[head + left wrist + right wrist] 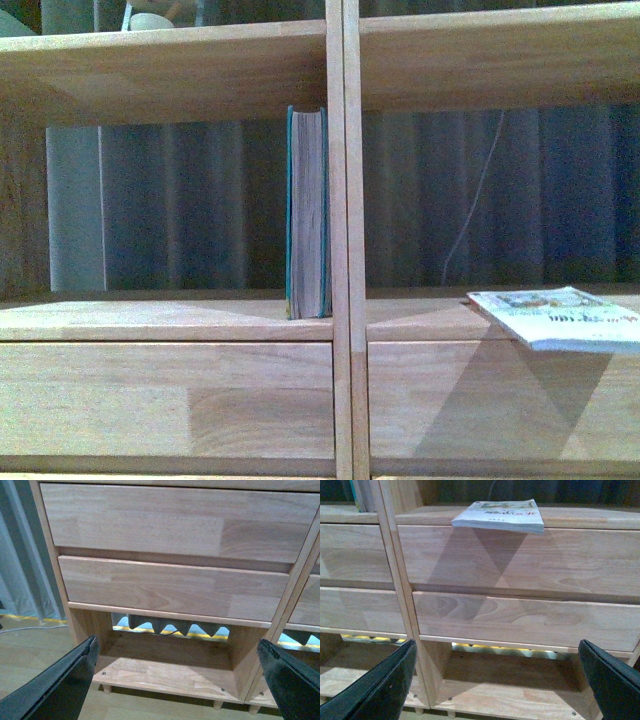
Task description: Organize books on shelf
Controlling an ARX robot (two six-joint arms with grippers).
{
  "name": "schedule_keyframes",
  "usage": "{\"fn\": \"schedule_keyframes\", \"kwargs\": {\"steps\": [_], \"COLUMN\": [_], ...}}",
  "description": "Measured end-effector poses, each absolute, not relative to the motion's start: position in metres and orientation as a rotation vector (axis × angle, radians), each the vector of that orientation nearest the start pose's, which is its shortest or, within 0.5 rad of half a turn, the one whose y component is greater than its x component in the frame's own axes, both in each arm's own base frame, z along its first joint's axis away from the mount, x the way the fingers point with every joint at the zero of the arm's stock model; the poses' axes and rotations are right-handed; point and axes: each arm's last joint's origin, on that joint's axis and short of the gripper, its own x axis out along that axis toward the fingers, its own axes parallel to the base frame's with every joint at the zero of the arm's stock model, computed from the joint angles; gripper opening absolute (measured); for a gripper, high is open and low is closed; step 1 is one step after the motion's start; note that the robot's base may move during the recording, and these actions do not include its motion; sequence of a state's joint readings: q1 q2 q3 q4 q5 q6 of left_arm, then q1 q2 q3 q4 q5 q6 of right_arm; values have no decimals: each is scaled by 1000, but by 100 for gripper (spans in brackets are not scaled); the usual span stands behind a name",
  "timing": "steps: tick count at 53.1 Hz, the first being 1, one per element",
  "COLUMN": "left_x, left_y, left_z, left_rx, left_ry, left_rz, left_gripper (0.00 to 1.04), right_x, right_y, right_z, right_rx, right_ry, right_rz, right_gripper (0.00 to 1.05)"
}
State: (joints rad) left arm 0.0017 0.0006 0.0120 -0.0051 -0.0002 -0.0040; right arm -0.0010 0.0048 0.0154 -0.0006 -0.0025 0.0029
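The light-wood shelf [340, 230] fills the front view. A thick teal-covered book [308, 215] stands upright in the left compartment against the central divider. A thin white paperback [560, 315] lies flat in the right compartment, overhanging the front edge. It also shows in the right wrist view [502, 515]. My left gripper [177, 680] is open and empty, low in front of the left drawers [165, 555]. My right gripper [495, 680] is open and empty, low in front of the right drawers [520, 580], below the paperback. Neither arm shows in the front view.
A white bowl-like object [150, 20] sits on the upper left shelf. Dark curtains [180, 200] hang behind the bookcase, with a thin white cord [470, 210]. The bottom shelf board [165, 672] rests on short peg legs over a wood floor [30, 645].
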Motion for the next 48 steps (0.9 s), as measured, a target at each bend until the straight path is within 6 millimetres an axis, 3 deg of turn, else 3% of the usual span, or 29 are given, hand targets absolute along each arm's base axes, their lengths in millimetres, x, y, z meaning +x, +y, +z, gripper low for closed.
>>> {"fn": "schedule_keyframes", "kwargs": {"steps": [7, 15, 19, 26, 33, 38, 48], "left_x": [97, 97, 97, 97, 97, 97, 97], "left_y": [0, 0, 0, 0, 0, 0, 0], "left_z": [167, 167, 167, 167, 167, 167, 167], "left_rx": [-4, -4, -4, -4, -4, -4, -4], "left_ry": [-6, -6, -6, -6, -6, -6, -6], "left_rz": [2, 2, 2, 2, 2, 2, 2], "left_gripper": [98, 98, 98, 98, 98, 98, 98], "right_x": [97, 99, 102, 115, 146, 175, 227], "right_y": [0, -2, -2, -2, 6, 11, 27], "right_z": [168, 168, 191, 252, 281, 280, 240], "right_rx": [3, 208, 301, 446, 600, 713, 901], "right_ry": [-10, 155, 117, 18, 17, 45, 153], "right_rz": [2, 260, 295, 324, 330, 290, 164], "right_gripper": [98, 98, 98, 98, 98, 98, 98]}}
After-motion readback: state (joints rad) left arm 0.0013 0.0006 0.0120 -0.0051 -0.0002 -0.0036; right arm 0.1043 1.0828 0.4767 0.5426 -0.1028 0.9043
